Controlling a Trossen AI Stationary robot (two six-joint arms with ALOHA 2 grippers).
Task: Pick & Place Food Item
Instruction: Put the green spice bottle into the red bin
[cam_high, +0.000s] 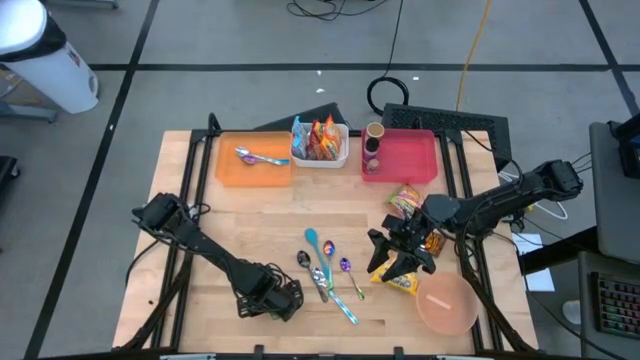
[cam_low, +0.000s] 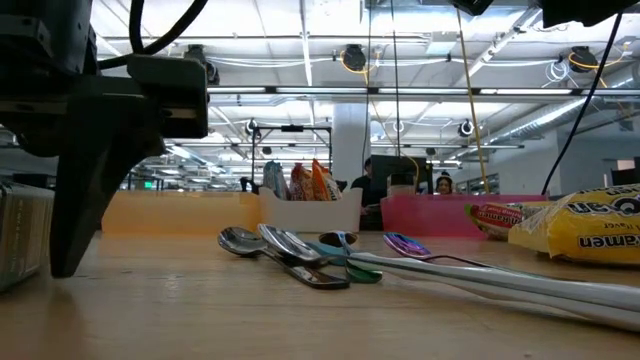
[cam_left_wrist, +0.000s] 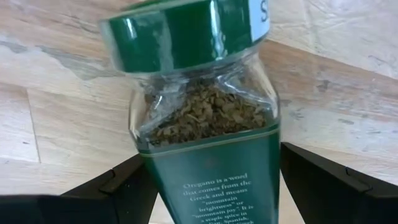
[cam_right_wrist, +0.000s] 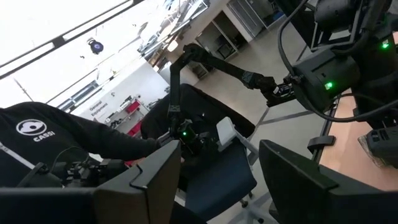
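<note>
Left wrist view: left hand (cam_left_wrist: 211, 186) down at the table's (cam_high: 250, 210) near-left part, fingers spread wide with an oregano jar (cam_left_wrist: 208, 118) lying between them, contact unclear. High view: right hand (cam_high: 400, 262) over the yellow ramen packet (cam_high: 395, 280) beside the pink bowl (cam_high: 447, 308), fingers part-spread, grip cannot tell.

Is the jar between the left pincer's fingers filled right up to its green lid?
No: the left wrist view shows the oregano jar with clear empty glass between the dried herbs and its green lid.
</note>
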